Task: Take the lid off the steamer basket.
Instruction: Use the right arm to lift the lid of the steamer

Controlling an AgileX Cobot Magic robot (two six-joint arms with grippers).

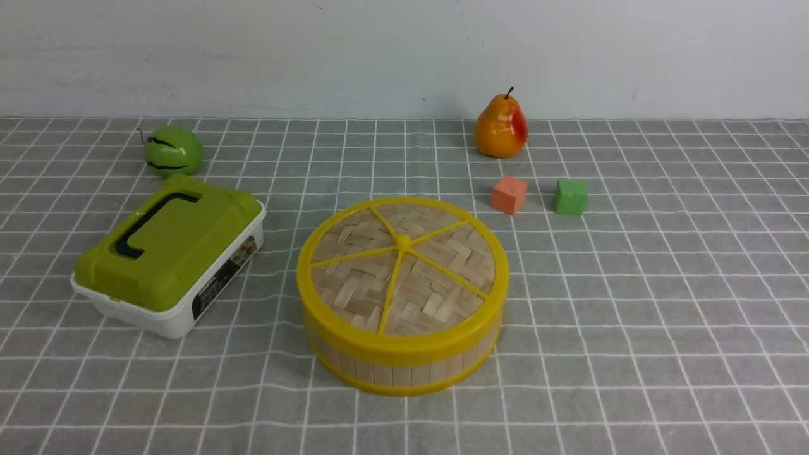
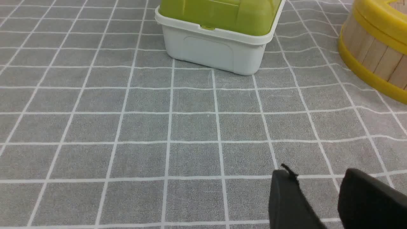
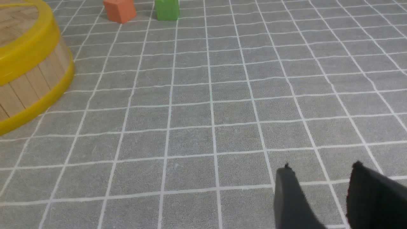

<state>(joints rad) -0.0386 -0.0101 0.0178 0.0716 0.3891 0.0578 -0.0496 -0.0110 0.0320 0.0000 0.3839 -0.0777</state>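
Evidently nothing is done yet: the flat woven-bamboo lid [image 1: 402,265] with yellow rim sits on the round slatted-bamboo steamer basket [image 1: 392,368]. Left gripper [image 2: 316,170] and right gripper [image 3: 321,165] hang well apart from it, jaws apparently spread and empty, only tips showing.

Lid [image 1: 404,272] of woven bamboo edged in glossy plastic, on a basket on matt cloth [image 1: 632,316].

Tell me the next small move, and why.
Probably move the right pincer toward the centre of the lid: it sits fully on the steamer basket, and both this one and the left pincer are open, holding nothing, off beside the basket.
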